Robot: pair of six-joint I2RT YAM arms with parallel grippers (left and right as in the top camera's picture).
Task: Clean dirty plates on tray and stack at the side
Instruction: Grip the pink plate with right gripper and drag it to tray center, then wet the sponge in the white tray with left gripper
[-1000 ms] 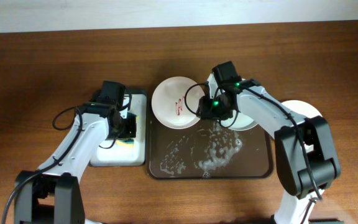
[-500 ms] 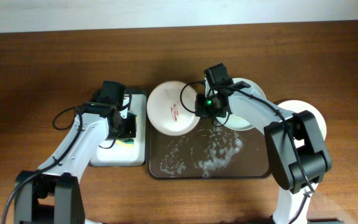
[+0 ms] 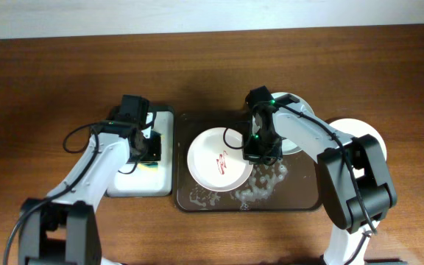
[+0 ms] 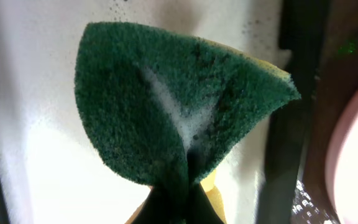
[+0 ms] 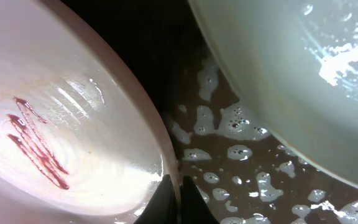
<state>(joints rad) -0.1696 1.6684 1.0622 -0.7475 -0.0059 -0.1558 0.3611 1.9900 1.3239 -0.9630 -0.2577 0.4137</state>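
Note:
A white plate (image 3: 218, 160) with a red smear lies over the left half of the dark brown tray (image 3: 300, 200). My right gripper (image 3: 253, 152) is shut on its right rim; the right wrist view shows the fingers (image 5: 178, 194) pinching the rim of the smeared plate (image 5: 61, 143) above the foamy tray (image 5: 229, 162). A pale grey-green plate (image 3: 291, 132) (image 5: 297, 74) sits at the tray's far right corner. Another white plate (image 3: 366, 132) lies on the table to the right. My left gripper (image 3: 147, 151) is shut on a green and yellow sponge (image 4: 173, 106) over the sponge tray.
The small white-lined sponge tray (image 3: 127, 184) stands left of the brown tray, its white floor (image 4: 36, 155) under the sponge. Foam flecks (image 3: 260, 184) cover the brown tray's right half. Bare wooden table (image 3: 50, 73) surrounds both trays.
My right gripper has carried the smeared white plate from beyond the tray's far left corner forward onto the tray's left half. The left arm has not moved.

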